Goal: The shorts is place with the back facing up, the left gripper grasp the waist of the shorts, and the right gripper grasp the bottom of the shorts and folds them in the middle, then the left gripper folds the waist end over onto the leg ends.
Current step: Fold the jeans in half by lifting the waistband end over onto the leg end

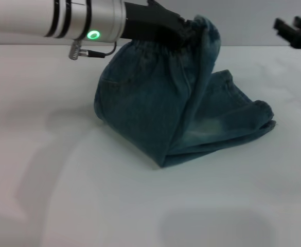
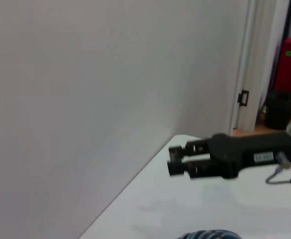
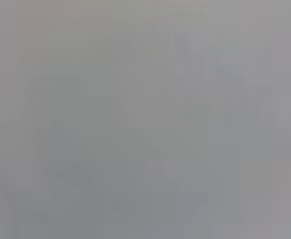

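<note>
The left gripper is reaching in from the left side of the head view, its silver-white wrist showing one green glowing ring, and its black fingers are clenching the waist of the shorts. It is holding that gathered, ruffled band up above the white table, so the faded blue-green denim is hanging down from it in one draped panel with long vertical creases. The single pair of shorts is sitting around the middle of the table. Its lower part is lying flat on the surface, trailing away to the right, where a pale bleached patch is showing and the folded layers are ending in the leg ends, stacked one over the other. Further right, at the far edge of the table, the right gripper is hovering well apart from the cloth; in the left wrist view its two black fingers are held partly open, gripping nothing.
</note>
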`<state>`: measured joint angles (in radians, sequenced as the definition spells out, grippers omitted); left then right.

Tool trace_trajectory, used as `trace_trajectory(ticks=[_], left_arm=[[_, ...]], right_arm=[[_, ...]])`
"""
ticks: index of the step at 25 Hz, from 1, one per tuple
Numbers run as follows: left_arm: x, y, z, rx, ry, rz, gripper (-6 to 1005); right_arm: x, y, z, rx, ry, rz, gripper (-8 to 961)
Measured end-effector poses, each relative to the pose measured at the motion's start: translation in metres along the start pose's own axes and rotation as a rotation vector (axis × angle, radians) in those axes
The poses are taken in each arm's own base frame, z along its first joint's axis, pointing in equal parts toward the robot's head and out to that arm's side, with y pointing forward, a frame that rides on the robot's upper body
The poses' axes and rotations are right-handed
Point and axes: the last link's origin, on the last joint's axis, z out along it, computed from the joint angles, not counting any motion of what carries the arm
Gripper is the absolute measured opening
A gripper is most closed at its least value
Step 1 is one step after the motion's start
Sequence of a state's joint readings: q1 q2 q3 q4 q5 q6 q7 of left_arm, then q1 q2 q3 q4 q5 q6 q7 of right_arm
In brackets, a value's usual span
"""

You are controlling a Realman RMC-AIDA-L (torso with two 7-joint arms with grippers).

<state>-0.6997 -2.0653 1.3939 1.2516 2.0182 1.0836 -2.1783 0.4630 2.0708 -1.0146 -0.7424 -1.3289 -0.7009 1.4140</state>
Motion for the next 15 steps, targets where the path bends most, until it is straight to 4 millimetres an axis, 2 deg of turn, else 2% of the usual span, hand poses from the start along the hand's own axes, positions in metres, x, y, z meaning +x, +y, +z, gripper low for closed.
trace_trajectory(ticks=[5, 15], left_arm=[[0.001, 0.009, 0.017, -0.021, -0.018, 0.012, 131], [0.005, 0.011, 0.030, -0.015, 0.017, -0.039, 193]], right_arm=[[-0.004, -0.018, -0.011, 0.057, -0.038, 0.028, 518], [-0.003, -0.021, -0.014, 0.065, -0.043, 0.041, 518]])
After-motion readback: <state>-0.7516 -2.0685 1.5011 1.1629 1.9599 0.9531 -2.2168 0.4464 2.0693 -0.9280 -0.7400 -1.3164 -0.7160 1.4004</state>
